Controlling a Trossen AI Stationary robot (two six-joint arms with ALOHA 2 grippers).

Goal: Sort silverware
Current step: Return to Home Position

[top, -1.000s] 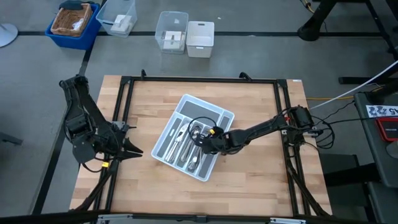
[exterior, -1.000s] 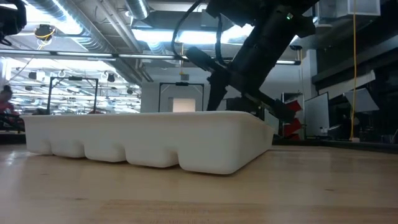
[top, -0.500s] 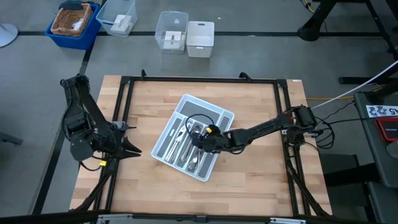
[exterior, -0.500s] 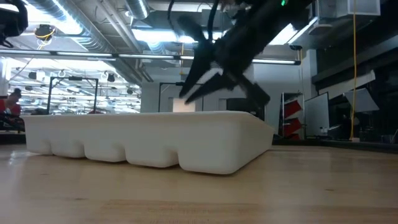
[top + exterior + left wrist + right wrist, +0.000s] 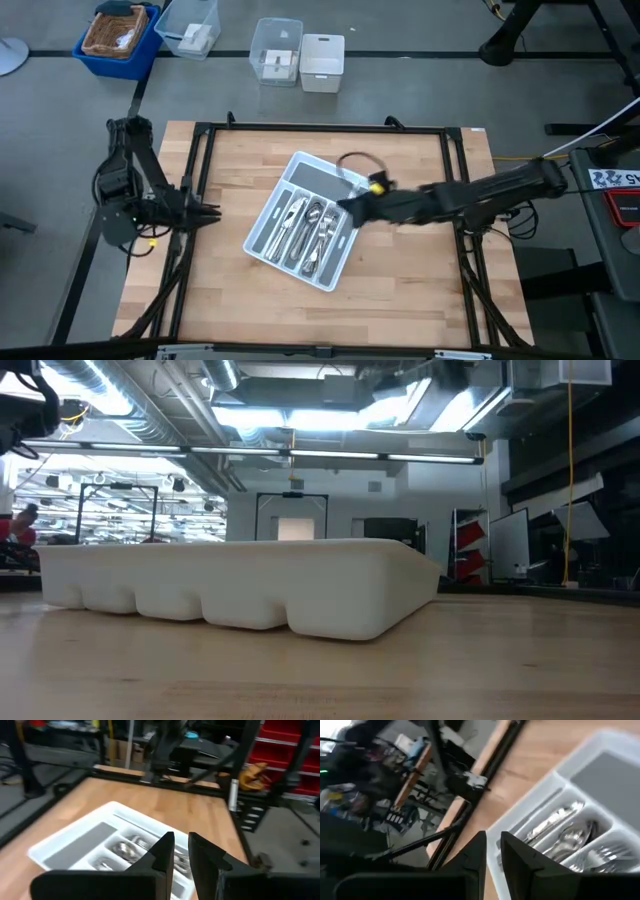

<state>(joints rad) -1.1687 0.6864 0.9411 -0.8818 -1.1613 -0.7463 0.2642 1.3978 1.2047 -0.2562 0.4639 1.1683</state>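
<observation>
At the centre of the high view the silverware (image 5: 308, 224) lies in the tray (image 5: 318, 165), long axes running upper right to lower left, just left of the near-closed, empty right tool (image 5: 349, 207); the left tool (image 5: 207, 212), equally closed and empty, waits at frame left.

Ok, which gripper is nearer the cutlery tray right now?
The right. The right gripper is well above the cutlery tray's rim on the right arm's side. The left gripper is apart from the tray on its other side, near the table's left edge.
</observation>
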